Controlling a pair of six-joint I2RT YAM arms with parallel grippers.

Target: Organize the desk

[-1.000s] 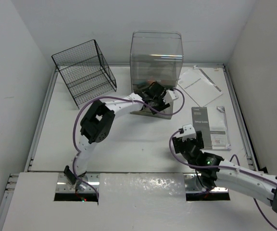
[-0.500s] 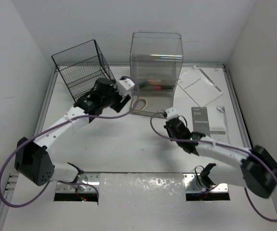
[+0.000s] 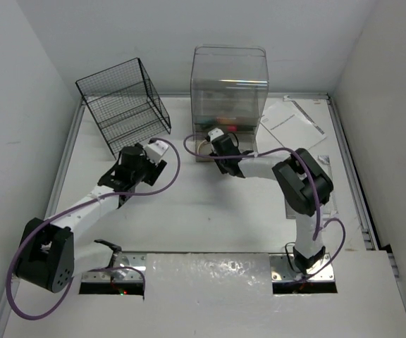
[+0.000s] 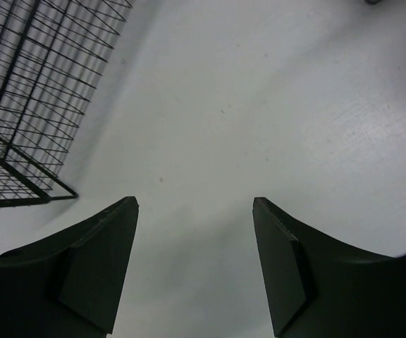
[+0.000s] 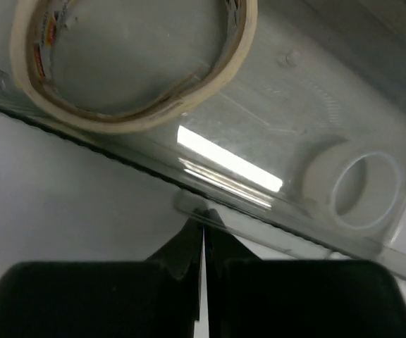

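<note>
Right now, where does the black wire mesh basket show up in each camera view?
Top external: the black wire mesh basket stands at upper left, at the far left of the white desk.
Left wrist: it fills the upper left corner.
Right wrist: not in it.
Shared landmark: the white desk surface.

The desk (image 3: 203, 211) is presenting a matt white, faintly grained surface. The wire basket (image 3: 122, 105) is showing thin black metal mesh. The bin (image 3: 229, 77) is reading as clear glossy plastic, catching glare. The masking tape roll (image 5: 111, 121) is appearing as cream matt paper. The fingers (image 4: 97, 274) of the left gripper (image 4: 195, 208) are showing matt black plastic.
</note>
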